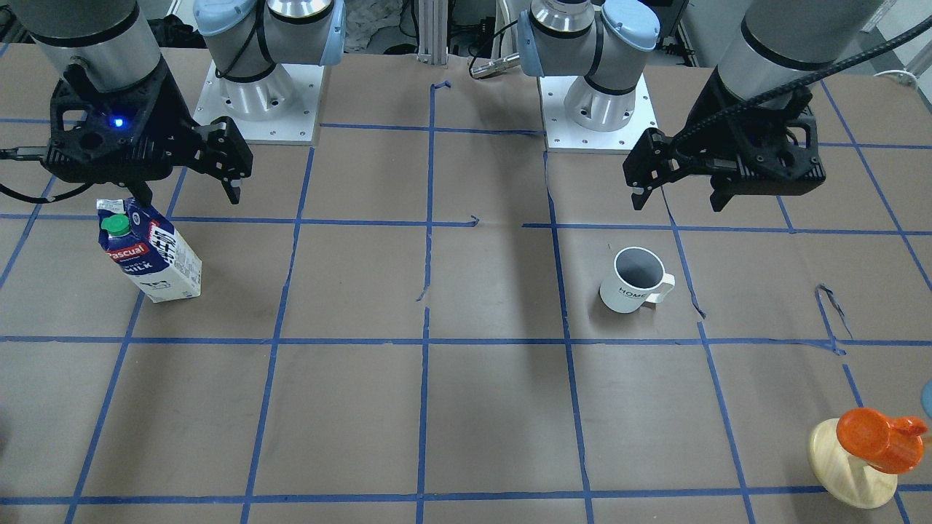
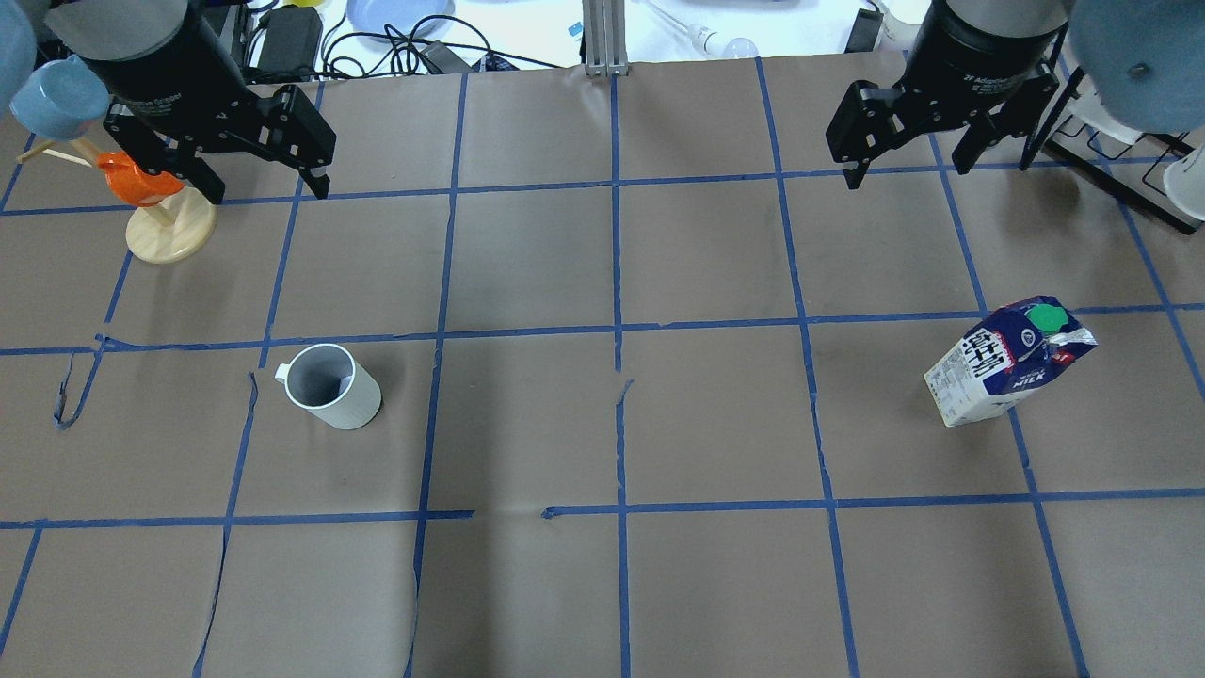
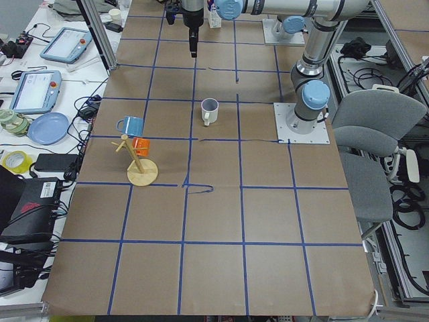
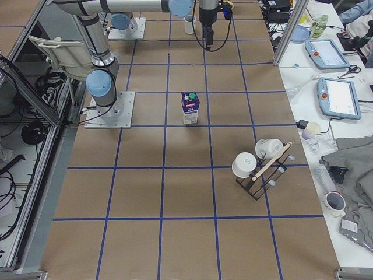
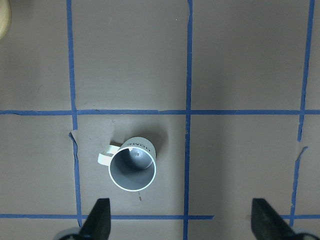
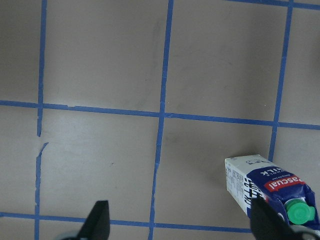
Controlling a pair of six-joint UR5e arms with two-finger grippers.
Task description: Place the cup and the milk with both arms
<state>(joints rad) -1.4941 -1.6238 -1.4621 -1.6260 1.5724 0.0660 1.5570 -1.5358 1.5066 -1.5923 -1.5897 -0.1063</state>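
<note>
The white cup [image 1: 633,280] with a dark grey inside stands upright on the brown table, and also shows in the overhead view [image 2: 331,386] and the left wrist view [image 5: 132,164]. My left gripper [image 1: 677,206] hangs open and empty above and behind it, seen overhead [image 2: 266,191] and in its wrist view [image 5: 182,222]. The blue and white milk [image 1: 149,251] carton with a green cap stands upright on my right side [image 2: 1007,363] [image 6: 267,187]. My right gripper [image 1: 189,198] is open and empty above it [image 2: 906,177].
A wooden stand [image 2: 169,235] with an orange cup [image 1: 874,437] and a light blue cup [image 2: 56,94] stands at the far left corner. A rack of white mugs [image 4: 256,166] is at the right end. Arm bases [image 1: 262,94] sit at the rear edge.
</note>
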